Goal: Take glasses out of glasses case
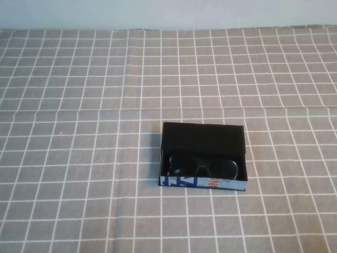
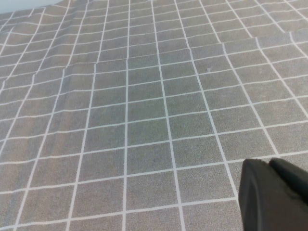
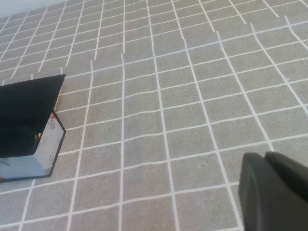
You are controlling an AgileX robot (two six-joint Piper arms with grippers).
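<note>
The left gripper (image 2: 275, 192) and right gripper (image 3: 274, 190) each hang above the checked cloth (image 1: 79, 158); their fingers are together. One glasses case (image 1: 203, 154) lies open, and one pair of glasses (image 1: 204, 167) lies inside.

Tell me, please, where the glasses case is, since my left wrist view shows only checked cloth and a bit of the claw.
Observer: The glasses case sits on the cloth, slightly right of centre in the high view, flap open.
Operator: Are the glasses inside it?
Observer: Yes, the glasses lie in the case, dark lenses up.
Operator: Is either arm close to it?
Observer: Neither arm shows in the high view. The right claw has the case at the edge of its wrist view, well apart from it; the left claw is over bare cloth.
</note>
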